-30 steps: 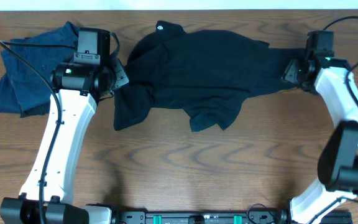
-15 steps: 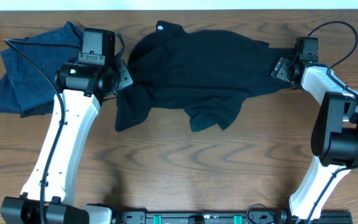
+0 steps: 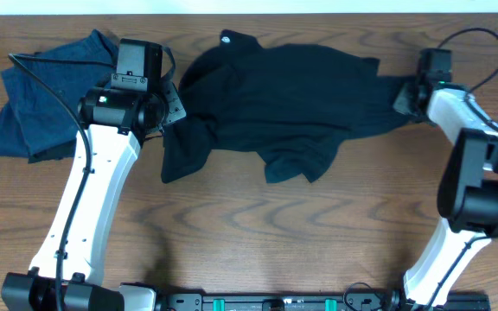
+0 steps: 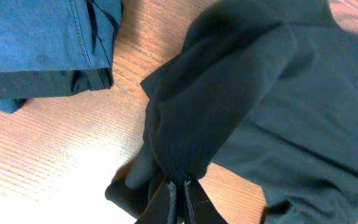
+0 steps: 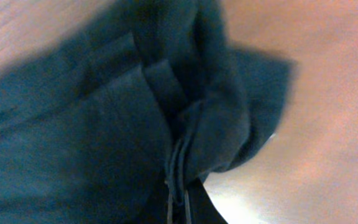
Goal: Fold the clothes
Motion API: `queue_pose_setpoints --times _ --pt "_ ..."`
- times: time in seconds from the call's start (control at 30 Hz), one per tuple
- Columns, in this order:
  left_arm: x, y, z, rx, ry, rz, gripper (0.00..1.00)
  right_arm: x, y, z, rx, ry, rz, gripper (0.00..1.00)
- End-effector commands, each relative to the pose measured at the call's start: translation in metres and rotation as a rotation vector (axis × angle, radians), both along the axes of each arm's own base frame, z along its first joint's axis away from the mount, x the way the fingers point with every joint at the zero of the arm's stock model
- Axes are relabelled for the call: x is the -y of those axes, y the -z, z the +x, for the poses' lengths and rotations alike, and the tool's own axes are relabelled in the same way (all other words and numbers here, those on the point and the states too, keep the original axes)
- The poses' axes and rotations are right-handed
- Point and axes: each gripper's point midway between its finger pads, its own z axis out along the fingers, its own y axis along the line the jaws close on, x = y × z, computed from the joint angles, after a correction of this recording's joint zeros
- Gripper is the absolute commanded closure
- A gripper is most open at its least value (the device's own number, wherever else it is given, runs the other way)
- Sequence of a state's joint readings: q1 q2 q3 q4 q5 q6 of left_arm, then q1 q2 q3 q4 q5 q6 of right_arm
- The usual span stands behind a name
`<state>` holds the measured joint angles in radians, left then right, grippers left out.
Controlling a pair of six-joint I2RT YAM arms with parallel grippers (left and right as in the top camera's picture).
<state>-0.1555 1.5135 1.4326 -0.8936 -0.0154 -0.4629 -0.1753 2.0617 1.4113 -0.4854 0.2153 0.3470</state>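
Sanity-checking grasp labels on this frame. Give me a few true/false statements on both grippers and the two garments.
1. The left gripper is shut on an edge of the black shirt. True.
2. The right gripper is open above bare wood. False: it is shut on bunched fabric at the shirt's other end.
3. The blue garment lies on top of the black shirt. False: it lies to the side near the left arm, with bare table between the two in the left wrist view.
4. The black shirt lies spread out between the two grippers, not yet folded. True.
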Motion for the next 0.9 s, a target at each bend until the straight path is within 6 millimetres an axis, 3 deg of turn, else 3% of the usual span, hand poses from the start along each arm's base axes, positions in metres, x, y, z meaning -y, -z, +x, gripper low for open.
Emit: queue_pose_setpoints --times 0.0,0.13,0.23,0.3,0.37,0.47,0.73,0.87 --pt "-0.003 -0.002 -0.003 0.006 0.009 0.025 0.94 0.085 -0.131 -0.009 0.193 0.197 -0.213 0.99" --pt "-0.003 -0.002 -0.003 0.006 0.009 0.025 0.94 0.138 -0.242 -0.054 0.361 0.338 -0.262 0.99" --pt "-0.003 -0.002 -0.003 0.006 0.009 0.025 0.94 0.161 -0.310 -0.089 0.473 0.405 -0.328 0.99" --pt "-0.003 -0.002 -0.003 0.006 0.009 0.025 0.94 0.165 -0.342 -0.106 0.514 0.408 -0.374 0.99" --pt "-0.003 -0.002 -0.003 0.006 0.009 0.025 0.94 0.163 -0.357 -0.115 0.522 0.394 -0.413 0.99" --pt "-0.003 -0.002 -0.003 0.006 0.009 0.025 0.94 0.162 -0.356 -0.121 0.495 0.389 -0.423 0.99" --pt "-0.003 -0.002 -0.003 0.006 0.009 0.025 0.94 0.166 -0.322 -0.116 0.382 0.381 -0.395 0.99" --pt "-0.003 -0.002 -0.003 0.006 0.009 0.025 0.94 0.150 -0.288 -0.114 0.272 0.293 -0.300 0.99"
